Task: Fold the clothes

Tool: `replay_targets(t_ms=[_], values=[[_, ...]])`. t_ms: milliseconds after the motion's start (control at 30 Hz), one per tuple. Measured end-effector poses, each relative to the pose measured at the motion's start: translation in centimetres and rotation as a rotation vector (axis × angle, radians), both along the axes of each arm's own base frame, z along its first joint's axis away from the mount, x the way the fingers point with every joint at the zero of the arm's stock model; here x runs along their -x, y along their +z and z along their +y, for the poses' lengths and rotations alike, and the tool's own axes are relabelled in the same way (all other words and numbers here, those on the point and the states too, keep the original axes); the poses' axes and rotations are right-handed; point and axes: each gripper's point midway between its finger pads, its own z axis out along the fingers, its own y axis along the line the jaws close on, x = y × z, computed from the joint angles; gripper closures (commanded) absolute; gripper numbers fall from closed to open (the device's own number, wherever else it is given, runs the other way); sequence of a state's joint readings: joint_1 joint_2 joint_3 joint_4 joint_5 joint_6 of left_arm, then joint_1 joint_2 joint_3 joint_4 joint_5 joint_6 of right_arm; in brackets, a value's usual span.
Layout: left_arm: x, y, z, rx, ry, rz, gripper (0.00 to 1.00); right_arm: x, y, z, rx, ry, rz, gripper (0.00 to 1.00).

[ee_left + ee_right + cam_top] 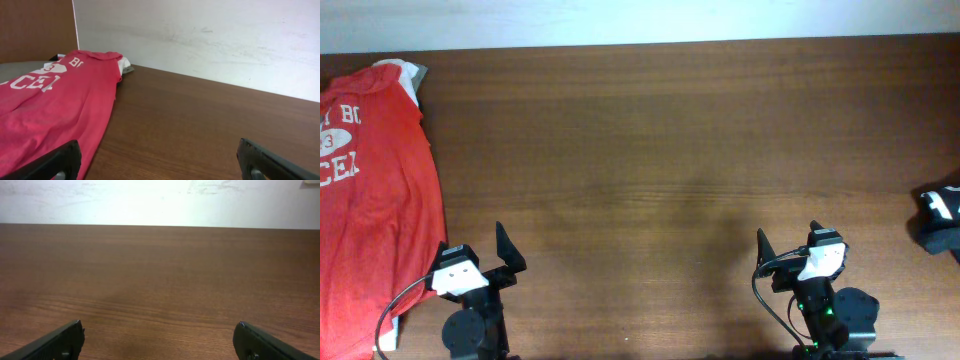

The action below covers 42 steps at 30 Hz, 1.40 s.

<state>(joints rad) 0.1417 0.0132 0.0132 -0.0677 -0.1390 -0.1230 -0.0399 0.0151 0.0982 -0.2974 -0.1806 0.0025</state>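
You're looking at a dark brown wood-grain table (650,150) that runs back to a plain white wall (150,200), faintly scuffed and brightly lit.

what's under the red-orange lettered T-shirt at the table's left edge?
A sliver of white fabric pokes out past the far corner of the thin red-orange T-shirt, on the brown wooden table. The shirt covers the rest, so what it is cannot be told.
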Motion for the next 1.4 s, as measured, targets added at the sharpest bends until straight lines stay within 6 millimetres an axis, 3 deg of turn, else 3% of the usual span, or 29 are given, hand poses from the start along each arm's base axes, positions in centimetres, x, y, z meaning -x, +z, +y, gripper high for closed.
replay_targets(t_ms=[1400], values=[[-0.09,-0.46,0.01,0.003,0.000,0.020,0.01,0.00,0.00,0.00,0.000,0.000,0.000,0.01]])
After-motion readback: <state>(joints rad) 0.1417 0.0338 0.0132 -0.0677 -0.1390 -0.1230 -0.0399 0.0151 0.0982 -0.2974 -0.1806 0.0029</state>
